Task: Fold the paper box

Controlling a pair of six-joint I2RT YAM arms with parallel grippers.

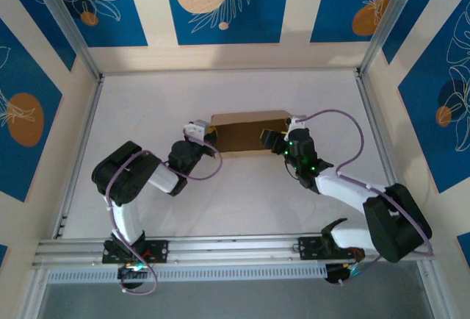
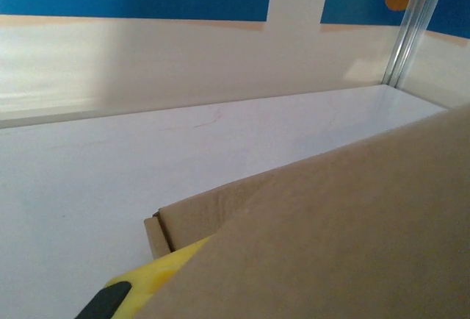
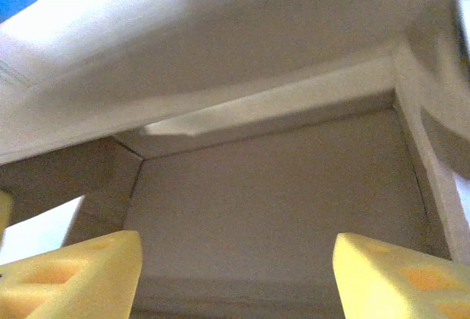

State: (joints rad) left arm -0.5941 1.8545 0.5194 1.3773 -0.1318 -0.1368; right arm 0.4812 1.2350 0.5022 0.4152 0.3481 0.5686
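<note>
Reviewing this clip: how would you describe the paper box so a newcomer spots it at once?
Look at the white table inside the blue-and-cream walled enclosure. Near its middle, between the left hand and the right hand, lies the paper box. It is plain brown cardboard, a shallow rectangle, unlike the white surface and dark arms.

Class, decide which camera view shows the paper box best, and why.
Top external: most of the paper box shows there, with the grippers covering parts of its ends. The left wrist view gives a close cardboard panel and one corner; the right wrist view looks into its inner walls.
</note>
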